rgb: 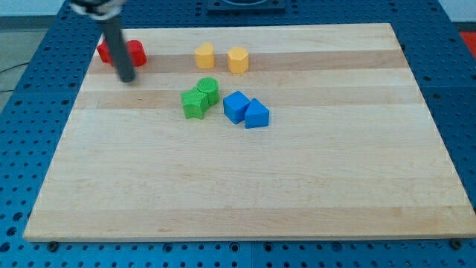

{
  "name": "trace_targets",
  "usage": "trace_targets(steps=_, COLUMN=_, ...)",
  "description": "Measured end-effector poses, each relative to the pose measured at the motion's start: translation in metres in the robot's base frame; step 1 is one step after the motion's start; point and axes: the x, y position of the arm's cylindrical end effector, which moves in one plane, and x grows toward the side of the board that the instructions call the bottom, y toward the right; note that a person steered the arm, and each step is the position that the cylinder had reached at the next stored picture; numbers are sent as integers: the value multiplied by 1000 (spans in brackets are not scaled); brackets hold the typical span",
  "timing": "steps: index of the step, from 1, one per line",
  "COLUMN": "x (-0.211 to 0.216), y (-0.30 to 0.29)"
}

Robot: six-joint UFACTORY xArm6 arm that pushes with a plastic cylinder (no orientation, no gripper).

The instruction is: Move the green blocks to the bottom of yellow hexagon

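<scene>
I am working with no gripper here, only a rod, so there is nothing to spread or pinch; my tip (128,78) is resting on the counter (238,186) near the view's top left, just below the red blocks (121,52), which the rod is partly hiding so I cannot make out their shapes. Well apart from my tip, toward the view's right, the two green blocks (200,97) are sitting touching each other: a rounded one behind and a star-like one in front. Above them are lying a yellow heart (204,55) and, just beside it on the right, the yellow hexagon (238,59). The blue cube (236,106) and blue triangular block (256,114) are crowding the spot below the hexagon. I judge the approach is only beginning: I am needing to bring my tip to the greens' left side and push rightward, minding the blues.
</scene>
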Motion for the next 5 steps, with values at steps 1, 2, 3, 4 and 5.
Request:
trace_targets(steps=1, x=7, y=-24)
trace_targets(steps=2, x=12, y=-46)
trace_targets(steps=3, x=50, y=-19)
trace_targets(steps=4, x=75, y=73)
trace_targets(steps=5, x=82, y=100)
